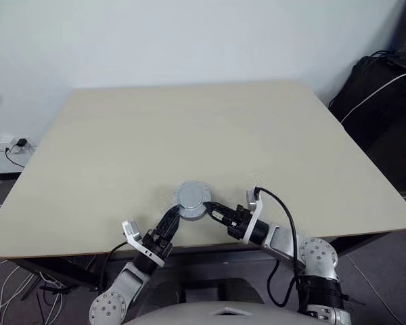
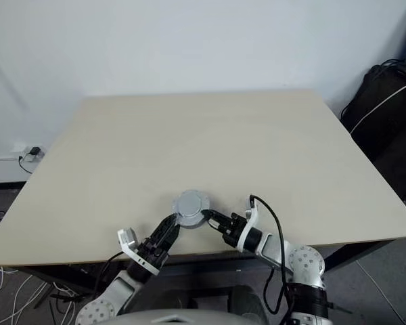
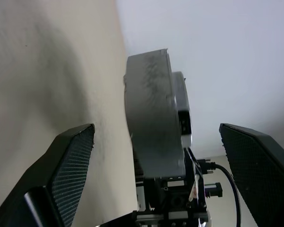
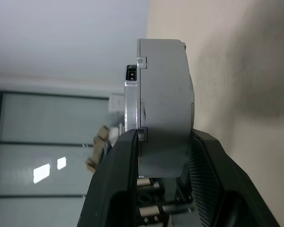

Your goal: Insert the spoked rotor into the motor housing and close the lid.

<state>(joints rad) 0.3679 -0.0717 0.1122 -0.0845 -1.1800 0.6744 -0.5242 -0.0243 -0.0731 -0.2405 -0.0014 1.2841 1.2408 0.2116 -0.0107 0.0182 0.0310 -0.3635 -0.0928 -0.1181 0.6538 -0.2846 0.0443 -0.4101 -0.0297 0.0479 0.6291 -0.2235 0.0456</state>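
Motor housing (image 4: 163,104) between right fingers (image 4: 206,161)

A beige table (image 1: 189,135) stands before a white wall (image 1: 189,40).

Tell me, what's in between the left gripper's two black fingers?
The grey motor housing, untouched: in the left wrist view the fingers stand wide either side. The right gripper clamps it.

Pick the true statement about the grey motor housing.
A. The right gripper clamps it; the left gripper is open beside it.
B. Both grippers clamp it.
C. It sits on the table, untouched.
A: the right gripper pinches the motor housing, while the left gripper gapes around it, fingers apart from it.
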